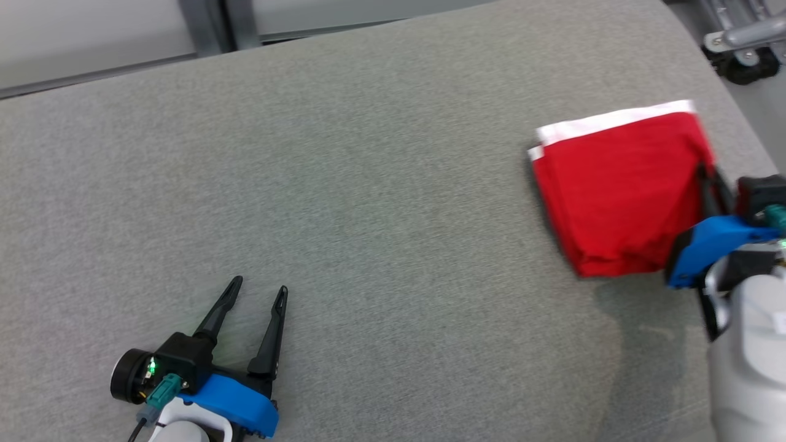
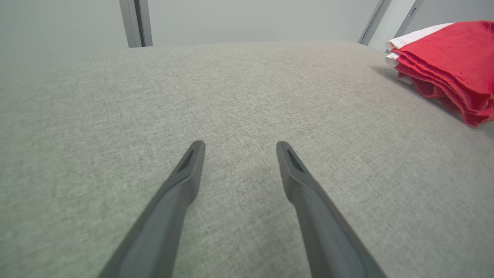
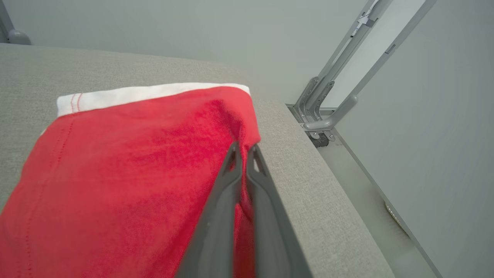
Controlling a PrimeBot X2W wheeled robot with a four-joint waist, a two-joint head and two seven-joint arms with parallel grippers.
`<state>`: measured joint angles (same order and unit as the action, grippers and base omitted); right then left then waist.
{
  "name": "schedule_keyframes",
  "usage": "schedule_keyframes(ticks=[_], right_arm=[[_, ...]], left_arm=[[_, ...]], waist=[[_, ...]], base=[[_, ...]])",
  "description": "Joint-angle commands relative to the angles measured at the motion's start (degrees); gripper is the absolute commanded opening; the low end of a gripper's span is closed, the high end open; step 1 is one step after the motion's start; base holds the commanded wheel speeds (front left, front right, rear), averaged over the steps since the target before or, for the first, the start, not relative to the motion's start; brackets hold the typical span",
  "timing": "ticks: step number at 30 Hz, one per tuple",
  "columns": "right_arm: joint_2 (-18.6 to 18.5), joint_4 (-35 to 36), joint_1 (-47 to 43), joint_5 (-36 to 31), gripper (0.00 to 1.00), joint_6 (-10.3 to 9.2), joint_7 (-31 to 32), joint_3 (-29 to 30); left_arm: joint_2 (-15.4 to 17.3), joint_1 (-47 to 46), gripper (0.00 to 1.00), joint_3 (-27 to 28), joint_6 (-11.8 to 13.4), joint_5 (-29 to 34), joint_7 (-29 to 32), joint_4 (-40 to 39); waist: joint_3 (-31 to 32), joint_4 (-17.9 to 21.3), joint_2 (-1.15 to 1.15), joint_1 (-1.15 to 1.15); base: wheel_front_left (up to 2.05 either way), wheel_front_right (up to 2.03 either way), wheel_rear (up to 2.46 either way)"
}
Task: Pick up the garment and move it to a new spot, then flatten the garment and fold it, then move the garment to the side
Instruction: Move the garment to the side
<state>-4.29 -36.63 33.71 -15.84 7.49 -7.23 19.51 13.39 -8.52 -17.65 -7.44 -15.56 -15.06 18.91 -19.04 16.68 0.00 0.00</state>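
The garment is a red cloth with a white band, folded into a compact stack near the right edge of the grey padded surface. It also appears at the upper right of the left wrist view as a layered garment. My right gripper is shut on the garment's right edge, with red cloth pinched between the fingers; in the head view the right gripper sits at the stack's right side. My left gripper rests open at the lower left, far from the cloth, and in its own view the left gripper holds nothing.
The padded surface drops off at its right edge, just beside the right gripper. Beyond it stand a grey metal frame with a castor and a dark wheel. A pale wall with vertical posts runs behind.
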Motion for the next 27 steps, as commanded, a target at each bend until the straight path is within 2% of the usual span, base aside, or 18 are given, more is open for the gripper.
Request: schedule_keyframes(ticks=[1,6,11,12,13,14,19,27], right_arm=[[-0.81,1.7,1.01,-2.82,0.0,0.0,1.15,2.46],[-0.66,5.92,1.66,-9.04,0.0,0.0,4.96,9.91],[0.19,8.69,1.81,-11.95,0.0,0.0,6.41,15.06],[0.37,9.25,1.81,-12.48,0.13,0.0,6.51,15.96],[0.57,9.69,1.91,-12.77,0.44,0.0,6.21,16.71],[0.73,10.24,2.08,-13.18,1.0,0.0,5.96,17.51],[1.32,13.38,3.21,-13.5,1.0,0.0,1.97,18.44],[1.39,9.55,4.63,0.02,1.0,0.01,-5.64,10.1]], left_arm=[[0.56,-0.9,1.0,-0.31,-0.08,-0.21,-0.16,-0.11],[1.43,-1.33,1.0,-0.26,-0.09,-0.65,-0.15,0.01],[2.09,-1.55,1.0,-0.08,-0.01,-1.01,-0.02,0.22],[2.22,-1.52,1.0,0.0,-0.01,-1.08,-0.01,0.25],[2.33,-1.45,1.0,0.1,-0.01,-1.15,-0.01,0.26],[2.4,-1.37,1.0,0.19,-0.01,-1.2,-0.01,0.26],[2.04,-1.4,1.0,1.03,-0.01,-1.24,-0.01,0.44],[-1.38,-1.69,1.0,5.2,-0.02,0.65,-0.1,0.64]], waist=[[-1.15,-1.6,0.0,0.0],[-2.04,-3.28,0.0,0.0],[-2.74,-4.22,0.0,0.0],[-2.86,-4.33,0.0,0.0],[-2.94,-4.4,0.0,0.0],[-3.01,-4.43,0.0,0.0],[-2.77,-4.49,0.0,0.0],[0.59,-6.39,0.0,0.0]], base=[[0.0,0.0,0.0],[0.0,0.0,0.0],[0.0,0.0,0.0],[0.0,0.0,0.0],[0.0,0.0,0.0],[0.0,0.0,0.0],[0.0,0.0,0.0],[0.0,0.0,0.0]])
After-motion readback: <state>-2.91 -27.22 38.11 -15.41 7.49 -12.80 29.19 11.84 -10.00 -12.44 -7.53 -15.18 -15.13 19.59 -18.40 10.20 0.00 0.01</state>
